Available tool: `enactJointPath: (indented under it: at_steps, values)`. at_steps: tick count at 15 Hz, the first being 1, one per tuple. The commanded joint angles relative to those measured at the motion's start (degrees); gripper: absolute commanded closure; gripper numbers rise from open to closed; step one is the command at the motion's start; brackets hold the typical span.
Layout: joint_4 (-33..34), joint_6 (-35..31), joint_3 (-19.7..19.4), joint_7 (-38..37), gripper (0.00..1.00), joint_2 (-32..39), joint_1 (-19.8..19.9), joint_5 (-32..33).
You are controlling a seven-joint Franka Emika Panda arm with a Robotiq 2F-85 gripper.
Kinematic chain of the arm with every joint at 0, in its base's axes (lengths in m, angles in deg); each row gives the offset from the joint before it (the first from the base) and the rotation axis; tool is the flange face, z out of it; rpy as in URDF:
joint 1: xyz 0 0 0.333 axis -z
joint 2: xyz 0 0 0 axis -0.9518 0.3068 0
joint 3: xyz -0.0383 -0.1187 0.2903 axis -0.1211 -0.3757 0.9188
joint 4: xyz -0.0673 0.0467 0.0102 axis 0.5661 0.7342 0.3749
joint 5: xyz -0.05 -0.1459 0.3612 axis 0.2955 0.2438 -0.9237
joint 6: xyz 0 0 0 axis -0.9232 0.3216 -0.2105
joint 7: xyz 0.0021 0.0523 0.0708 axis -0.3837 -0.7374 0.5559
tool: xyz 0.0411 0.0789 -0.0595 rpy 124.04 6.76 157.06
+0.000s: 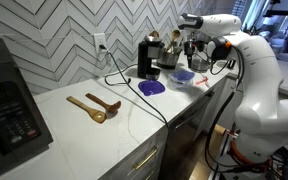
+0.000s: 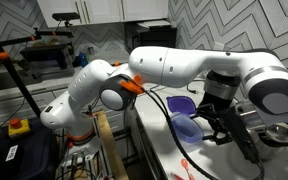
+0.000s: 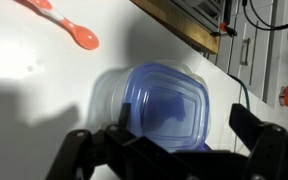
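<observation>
Directly under the claw (image 3: 162, 135) sits a clear plastic tub with a blue lid on top, as far as the wrist view shows. A paler, clearer rim shows around the lid's left edge. The claw's fingers (image 3: 76, 148) are spread wide apart, one over the tub and the other beyond its edge, and they grip nothing.

In an exterior view the tub (image 1: 182, 76) stands on the white counter (image 1: 54, 112) near its far end, just in front of a metal pot (image 1: 171, 52) and beside a black coffee machine (image 1: 147, 58). What is inside the pot cannot be made out.

Counted up:
- One clear tub is in plain sight.
- One more blue lid (image 1: 152, 88) lies flat on the counter, near the tub but not on it.
- Two wooden spoons (image 1: 87, 108) lie close together, well apart from the tub toward the near end.
- One pink spoon (image 3: 64, 25) lies on the counter just beyond the tub in the wrist view.

Any lettering on the coffee machine is too small to read.

From the opposite side, the tub (image 2: 187, 130) sits low beside the claw (image 2: 222, 128), under the arm's white elbow.
</observation>
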Motion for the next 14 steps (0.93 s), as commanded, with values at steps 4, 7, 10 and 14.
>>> enactJointPath:
  at_steps: [4,7,10,14]
  values:
    - [-4.0,-9.8,-1.3,-4.8,0.00,-2.5,-2.2,1.2]
    - [-7.8,-13.5,-1.4,-7.3,0.00,-5.3,-3.0,0.9]
    - [-12.4,-16.2,-1.7,-9.0,0.00,-8.9,-3.6,1.1]
    - [-21.1,-22.8,-3.1,-11.7,0.00,-15.9,-4.2,2.0]
